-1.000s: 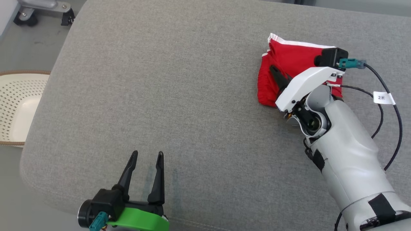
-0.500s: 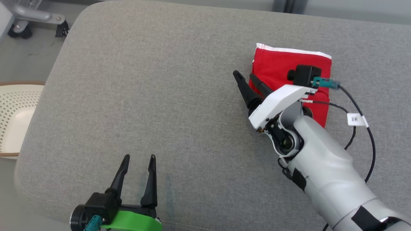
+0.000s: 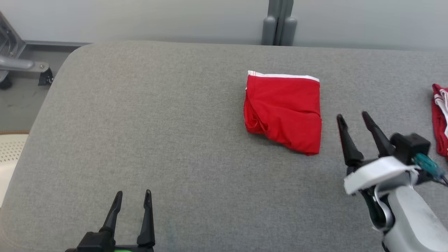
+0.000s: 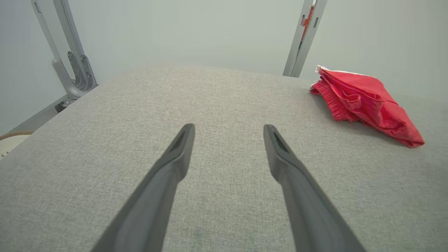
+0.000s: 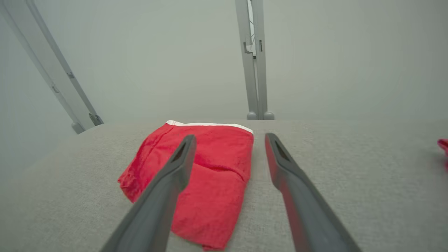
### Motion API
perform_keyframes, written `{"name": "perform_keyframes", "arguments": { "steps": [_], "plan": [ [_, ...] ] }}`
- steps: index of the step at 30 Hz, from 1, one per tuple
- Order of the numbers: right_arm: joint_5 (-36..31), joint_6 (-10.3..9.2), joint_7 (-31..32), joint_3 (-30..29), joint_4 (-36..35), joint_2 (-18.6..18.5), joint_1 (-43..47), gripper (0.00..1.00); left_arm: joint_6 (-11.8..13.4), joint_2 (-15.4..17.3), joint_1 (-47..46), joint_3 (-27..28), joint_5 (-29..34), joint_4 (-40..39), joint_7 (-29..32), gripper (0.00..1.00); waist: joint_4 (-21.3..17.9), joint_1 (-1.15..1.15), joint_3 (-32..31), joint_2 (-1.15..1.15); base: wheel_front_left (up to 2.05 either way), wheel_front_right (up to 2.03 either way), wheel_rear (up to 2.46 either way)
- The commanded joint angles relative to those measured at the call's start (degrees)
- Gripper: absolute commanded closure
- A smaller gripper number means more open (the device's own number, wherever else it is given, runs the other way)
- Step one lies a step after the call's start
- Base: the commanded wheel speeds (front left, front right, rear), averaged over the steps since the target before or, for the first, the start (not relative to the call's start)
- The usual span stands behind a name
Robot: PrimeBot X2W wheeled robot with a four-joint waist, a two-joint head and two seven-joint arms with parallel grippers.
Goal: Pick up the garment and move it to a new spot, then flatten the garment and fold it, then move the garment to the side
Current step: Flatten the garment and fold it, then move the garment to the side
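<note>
Garment (image 3: 283,112) is found folded into a rough rectangle on the grey cushion (image 3: 157,115), a bit right of the middle and toward the far side, with its white waistband edge turned to the wall. It's red, kinda rumpled along the left fold, and it isn't being touched by anything. Just to its right, near but clearly apart, the right gripper (image 3: 351,115) is seen with both dark fingers spread wide and nothing held between them. In the right wrist view that gripper's left finger (image 5: 175,168) is pictured across the red cloth, while the other finger is lined up over bare cushion just beside the garment's edge; how high it's held above the fabric can't be told. The left gripper (image 3: 134,192) is parked at the lower left of the head view, well apart from the garment, fingers likewise opened up and empty, and from its own wrist view the garment (image 4: 364,101) is caught off at the upper right. A second red cloth (image 3: 439,119) with white stripes is cut off by the right edge, past the right gripper. A pale perforated basket (image 3: 8,157) is glimpsed beside the cushion's left edge, and a grey metal post (image 3: 279,24) is stood behind the cushion against the wall.
</note>
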Motion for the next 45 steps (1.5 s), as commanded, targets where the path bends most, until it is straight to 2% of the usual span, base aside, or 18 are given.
{"name": "perform_keyframes", "arguments": {
  "steps": [1, 5, 9, 15, 21, 33, 35, 38, 40, 45],
  "plan": [
    [-2.6, -0.03, -0.1, -2.2, -2.6, 0.6, 3.4, 0.00, -0.3, 0.1, 1.2, 0.6, 0.7, -0.4, -0.1, 0.00, -2.3, 0.00, -2.8, 0.00, 0.00, 0.00, 0.00],
    [-8.8, -0.05, -0.1, -9.0, -8.8, 1.2, 12.0, 0.00, -0.7, 0.1, 2.8, 1.7, 1.0, -0.5, -0.1, 0.00, -3.0, 0.00, -4.5, 0.00, 0.00, 0.00, 0.00],
    [-11.1, -0.04, -0.1, -12.9, -12.6, 2.5, 18.6, 0.00, -1.4, 0.1, 4.3, 2.7, 1.1, -0.9, -0.1, 0.00, -3.5, 0.00, -6.0, 0.00, 0.00, 0.00, 0.00],
    [-11.3, -0.05, -0.1, -15.2, -14.5, 3.1, 24.8, 0.00, -2.1, 0.1, 5.6, 3.9, 1.1, -0.5, -0.1, 0.00, -4.1, 0.00, -7.8, 0.00, 0.00, 0.00, 0.00],
    [-10.9, -0.05, -0.1, -15.7, -14.4, 4.1, 27.0, 0.00, -3.5, 0.1, 6.2, 3.2, -0.1, 0.0, -0.1, 0.00, -4.7, 0.00, -9.1, 0.00, 0.00, 0.00, 0.00],
    [-10.5, -0.05, -0.1, -14.8, -13.0, 4.9, 26.3, 0.00, -4.5, 0.1, 6.1, 2.8, 0.3, 0.8, -0.1, 0.00, -5.0, 0.00, -9.1, 0.00, 0.00, 0.00, 0.00],
    [-9.1, -0.05, -0.1, -14.9, -12.1, 5.7, 25.7, 0.00, -4.5, 0.1, 6.1, 2.9, 0.4, 0.8, -0.1, 0.00, -5.0, 0.00, -8.8, 0.00, 0.00, 0.00, 0.00],
    [-5.1, -0.05, 0.2, -12.1, -7.4, 5.3, 22.3, 0.00, -4.6, 0.1, 5.8, 2.5, 0.5, 1.0, -0.1, 0.00, -5.1, 0.00, -7.6, 0.00, 0.00, 0.00, 0.00],
    [-2.9, -0.04, 2.6, -11.0, -5.3, 4.6, 18.2, 0.00, -4.7, 0.1, 5.1, 2.1, 0.3, 1.1, -0.1, 0.00, -5.1, 0.00, -6.4, 0.00, 0.00, 0.00, 0.00],
    [2.6, -0.02, 15.3, -11.4, -0.7, 5.5, 5.2, 0.00, -4.9, 0.1, 0.7, -0.2, -0.4, 1.3, -0.1, 0.00, -4.3, 0.00, -0.3, 0.00, 0.00, 0.00, 0.00]
  ]
}}
